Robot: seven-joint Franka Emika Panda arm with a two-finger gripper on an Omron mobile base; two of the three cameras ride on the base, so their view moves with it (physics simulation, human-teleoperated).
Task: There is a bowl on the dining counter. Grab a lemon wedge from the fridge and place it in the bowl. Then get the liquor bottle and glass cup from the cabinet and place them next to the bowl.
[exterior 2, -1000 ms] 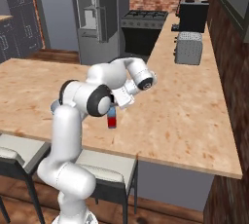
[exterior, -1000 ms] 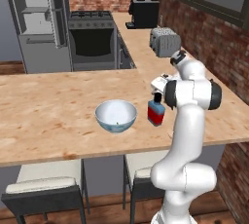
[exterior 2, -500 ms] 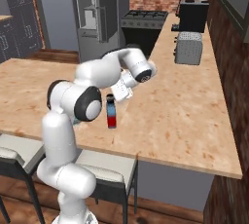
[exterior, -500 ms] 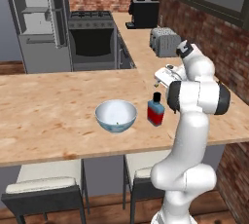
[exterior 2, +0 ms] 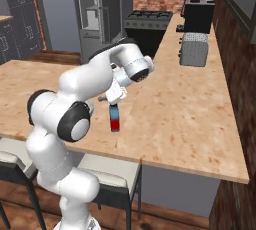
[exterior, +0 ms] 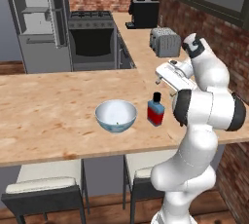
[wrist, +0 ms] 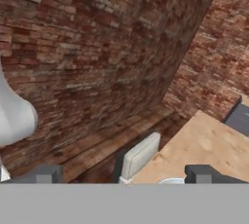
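The white bowl (exterior: 115,116) sits on the dining counter (exterior: 44,121). A tiny speck lies at its bottom, too small to name. The liquor bottle (exterior: 155,111), red with a black cap, stands upright just right of the bowl, also seen as the bottle (exterior 2: 115,119) behind my arm. My gripper (exterior: 163,77) hovers above and slightly right of the bottle, apart from it, and is open with nothing between its fingers. In the hand view the gripper (wrist: 124,175) shows its fingertips wide apart, over the counter edge (wrist: 209,145). The glass cup is out of view.
The fridge (exterior: 39,23) stands open at the back left beside the black oven (exterior: 92,43). A toaster (exterior: 165,43) and a coffee machine (exterior: 145,12) sit on the side counter along the brick wall. Stools (exterior: 46,189) stand under the counter's near edge.
My gripper has risen away from the bottle and turned outward, while the upper arm swung. The bottle stays standing beside the bowl.
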